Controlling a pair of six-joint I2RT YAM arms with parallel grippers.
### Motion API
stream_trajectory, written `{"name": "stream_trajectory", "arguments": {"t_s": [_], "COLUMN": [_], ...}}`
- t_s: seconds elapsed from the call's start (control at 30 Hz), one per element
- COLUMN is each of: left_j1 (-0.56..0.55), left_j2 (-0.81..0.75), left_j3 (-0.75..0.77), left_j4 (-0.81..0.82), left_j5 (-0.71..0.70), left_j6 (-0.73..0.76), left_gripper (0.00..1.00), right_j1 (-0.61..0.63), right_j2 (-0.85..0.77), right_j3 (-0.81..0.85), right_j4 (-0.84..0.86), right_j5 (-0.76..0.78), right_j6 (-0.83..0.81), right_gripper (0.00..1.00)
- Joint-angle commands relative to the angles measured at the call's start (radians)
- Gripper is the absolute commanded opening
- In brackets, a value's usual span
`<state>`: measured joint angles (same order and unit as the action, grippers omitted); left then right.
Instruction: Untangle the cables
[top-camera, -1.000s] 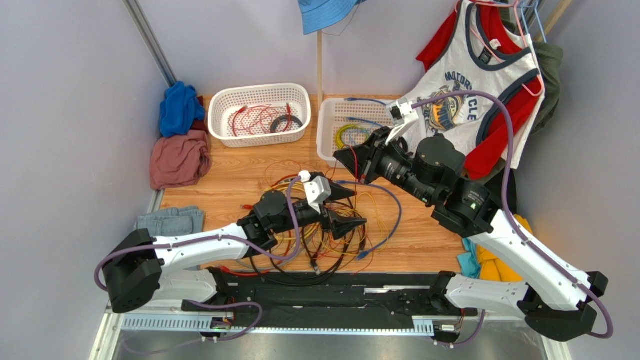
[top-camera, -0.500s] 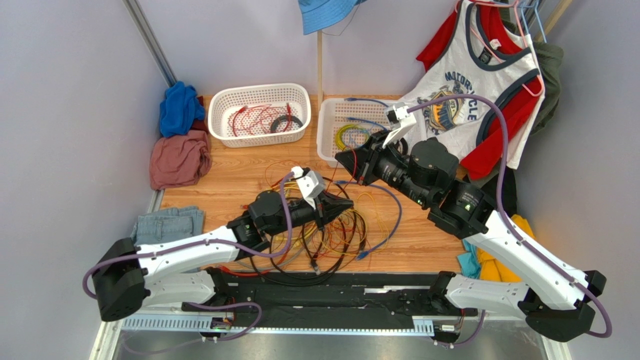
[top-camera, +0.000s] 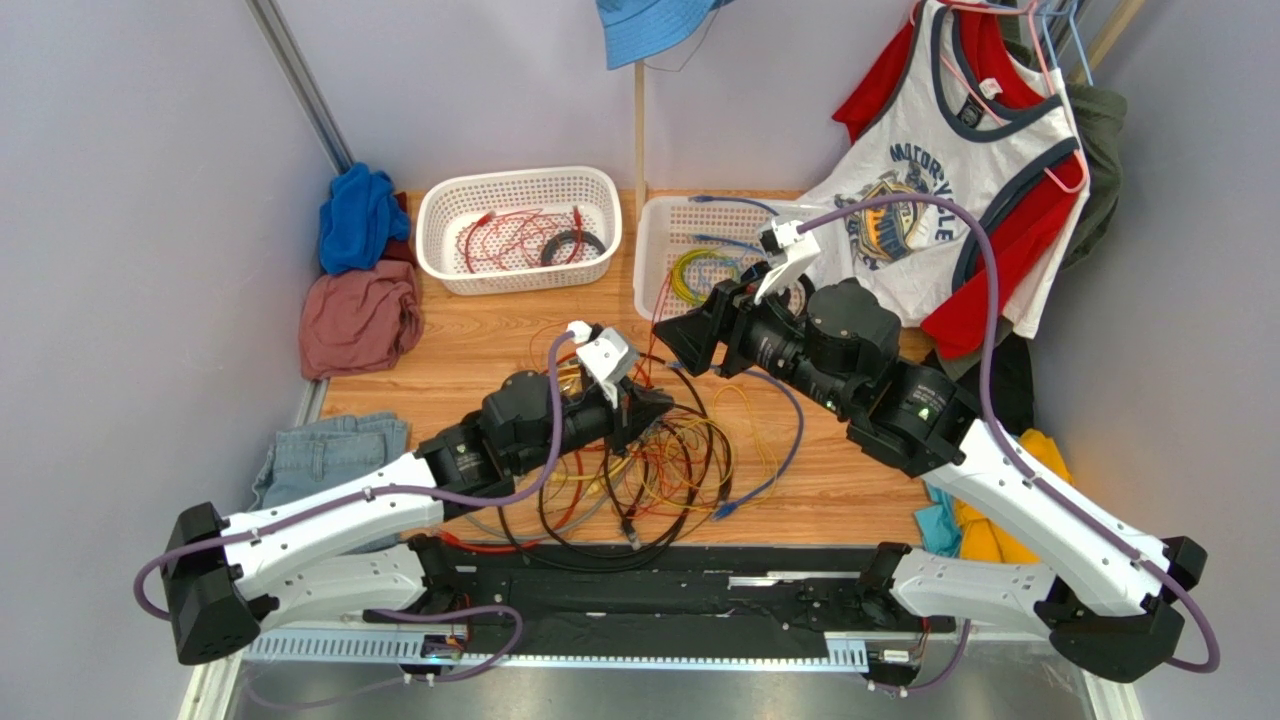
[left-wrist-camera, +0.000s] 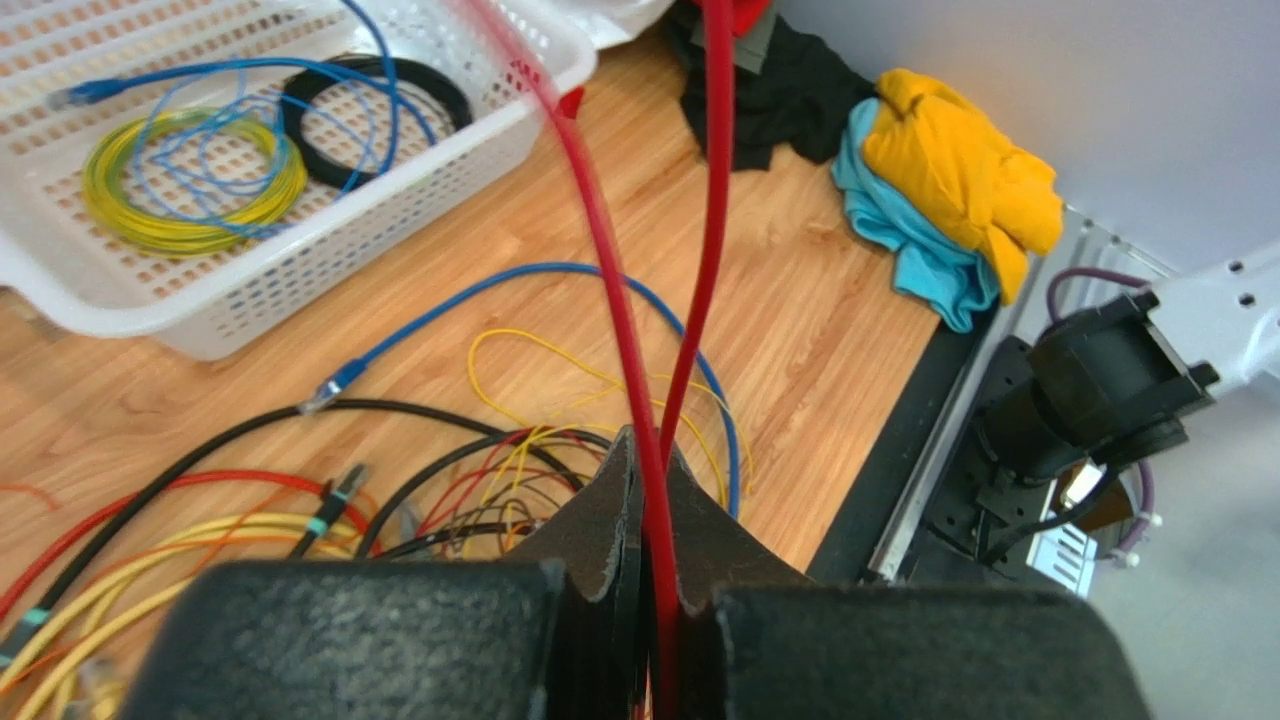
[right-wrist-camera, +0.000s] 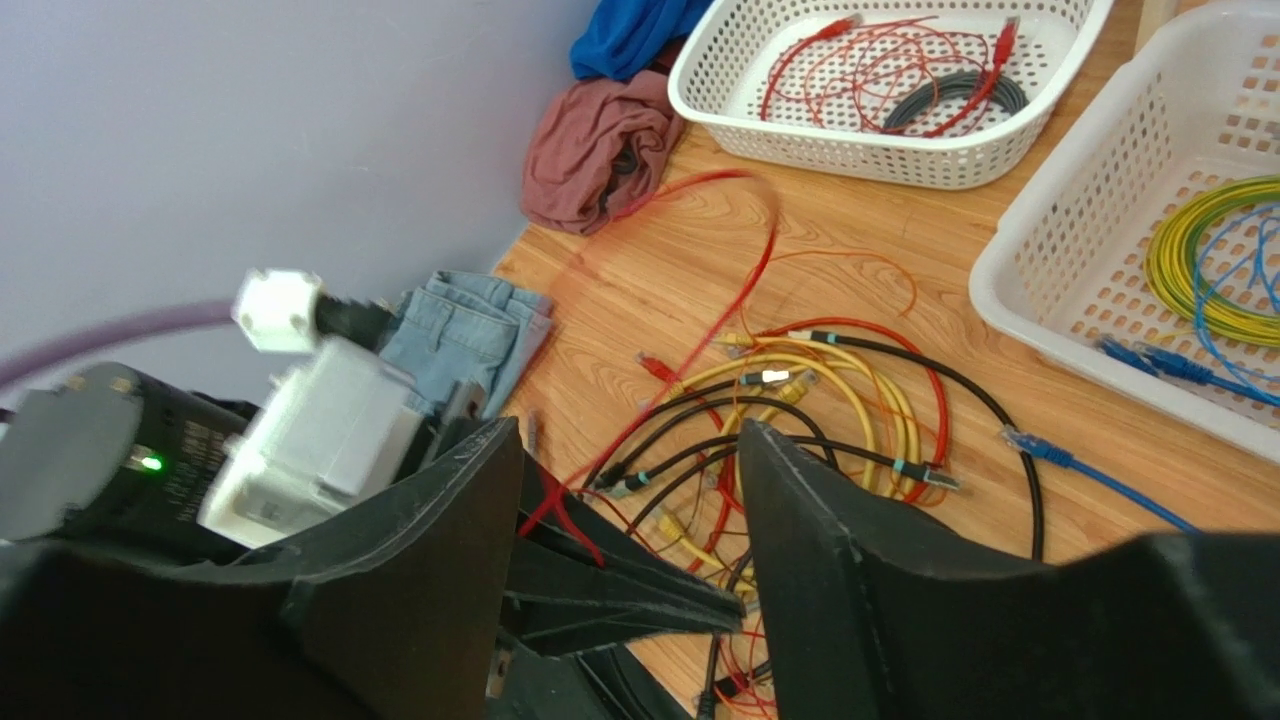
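Pinching red cable (left-wrist-camera: 609, 255), left gripper (left-wrist-camera: 643, 468) fully closed; right gripper (right-wrist-camera: 628, 435) jaws apart, empty; table (top-camera: 436, 383) open left of cables (top-camera: 661, 465).

Left end effector (left-wrist-camera: 643, 458) closed, gripping red cable (left-wrist-camera: 718, 90)

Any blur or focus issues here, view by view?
Top external: sharp, evenly lit. Left wrist: the red cable pinched in the left gripper goes soft near the lens. Right wrist: a red loop is smeared; the fingers of the right gripper are dark and soft.
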<state>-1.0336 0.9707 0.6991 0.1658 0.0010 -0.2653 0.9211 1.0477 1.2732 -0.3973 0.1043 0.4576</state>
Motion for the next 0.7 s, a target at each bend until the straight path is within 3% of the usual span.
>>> {"name": "stream_trajectory", "arguments": {"t_s": [0.0, 0.17, 0.37, 0.67], "left_j1": [0.012, 0.095, 0.376, 0.601], "left_j2": [0.029, 0.077, 0.169, 0.462], "left_j3": [0.213, 0.353, 0.493, 0.963], "left_j4": [-0.328, -0.535, -0.615, -0.687], "left_j5": [-0.087, -0.105, -0.027, -0.059], "left_j6": [-0.029, -0.086, -0.147, -0.103], "left_gripper": [0.00, 0.00, 0.00, 0.00], "right_j1": [-0.004, -0.004, -0.004, -0.002], "right_j2": [0.008, -0.040, -0.192, -0.385], "right_j3": [-0.015, -0.153, -0.307, -0.485], "right_j4": [-0.075, -0.110, -0.040, 0.041], "right_j5": [0.034, 0.090, 0.112, 0.037], "right_j6": [-0.017, 0.001, 0.039, 0.066], "right_gripper": [0.62, 0.62, 0.60, 0.59]}}
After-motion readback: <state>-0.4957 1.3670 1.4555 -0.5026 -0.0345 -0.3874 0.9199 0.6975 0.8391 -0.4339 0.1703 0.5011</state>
